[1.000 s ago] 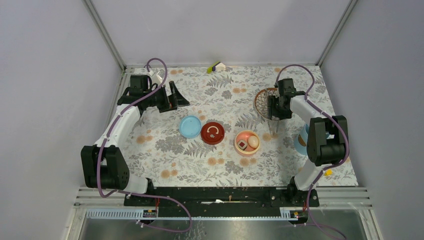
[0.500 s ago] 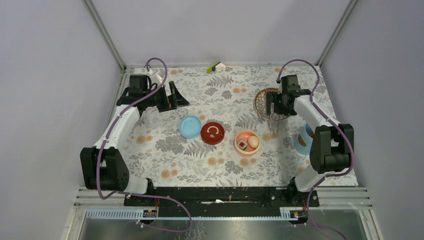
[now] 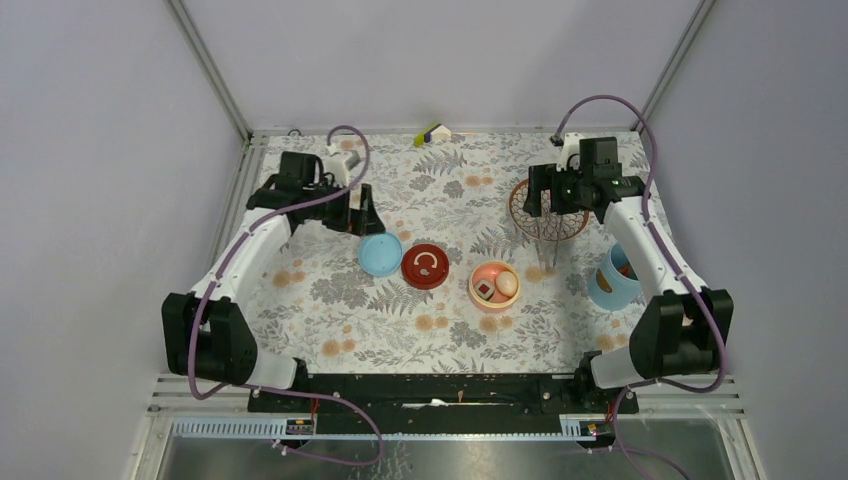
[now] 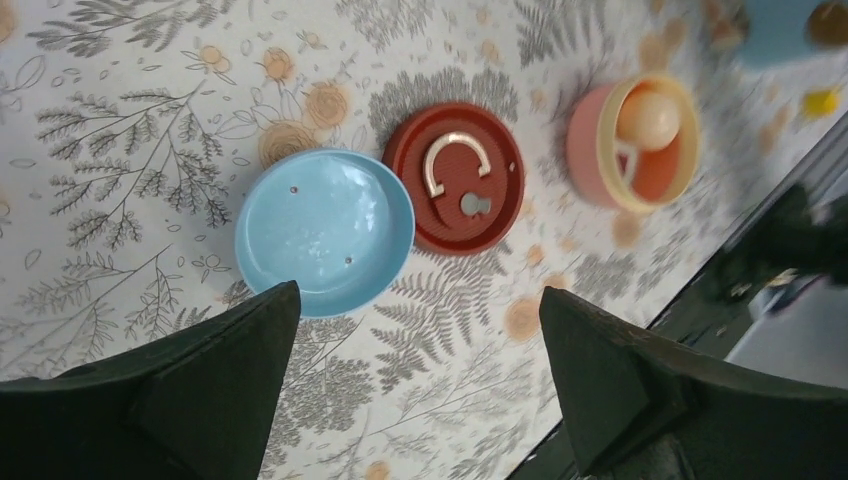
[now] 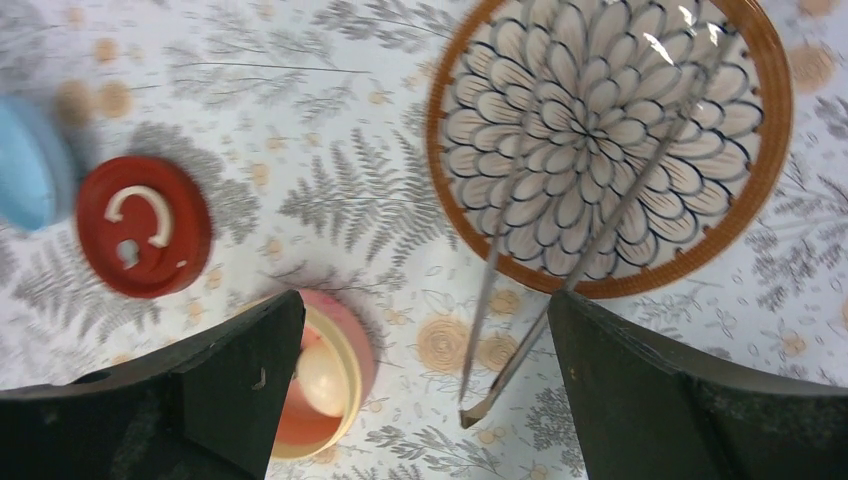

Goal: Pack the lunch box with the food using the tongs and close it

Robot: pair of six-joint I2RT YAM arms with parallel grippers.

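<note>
— Under my right claw, across the brown-rimmed patterned dish, lie the tongs. Their joined end rests on the table just off the rim, and the two thin arms fan out over the dish.

— Is that claw holding anything?

— No. Its jaws stand as wide as they go, with nothing between them. My left claw is just as wide and just as empty, hovering above the light-blue disc, which sits beside the red lid.

— How do you expect the tongs to handle?

— Light, I'd judge, but slick and springy. They are bare metal and narrow, so they could twist or skate out of a careless pinch. The rim props them up a little, which should leave room for a finger underneath.

— Where would you take them?

— Across both arms, somewhere past the joined end, so that my squeeze also works the tips. Too near the joint and they may not close.

— And the food?

— A white egg-like piece and a dark chunk already sit in the salmon-pink bowl, near the tongs' joined end.
</note>
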